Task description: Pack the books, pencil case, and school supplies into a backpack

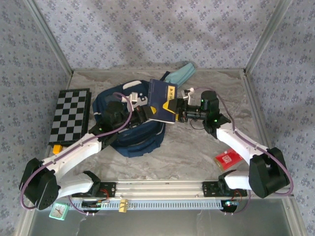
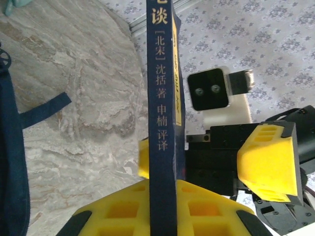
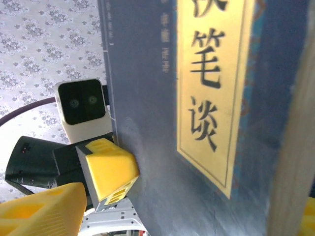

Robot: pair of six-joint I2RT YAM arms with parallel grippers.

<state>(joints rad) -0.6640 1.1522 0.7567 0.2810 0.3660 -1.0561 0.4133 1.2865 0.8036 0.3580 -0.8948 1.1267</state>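
Over backpack (image 1: 133, 145), L arm (image 1: 78, 147) bent inward, L claw (image 2: 165, 177) clamped on book (image 1: 161, 98); R arm (image 1: 241, 140) mirrored, R claw (image 1: 172, 105) wide, empty.

The backpack (image 1: 142, 142) lies on the counter (image 1: 197, 142), left of frame centre in the top view. The board (image 1: 70, 115) lies at the frame's left, just beside the backpack. The book (image 1: 162, 101) stands on edge over the backpack's right part, at frame centre. The left claw (image 1: 146, 113) is on the book's left and the right claw (image 1: 172, 107) on its right. The pencil case (image 1: 180, 73) lies behind the book at upper centre, partly hidden by it. The packet (image 1: 227, 159) lies on the counter at lower right, well apart from the backpack.
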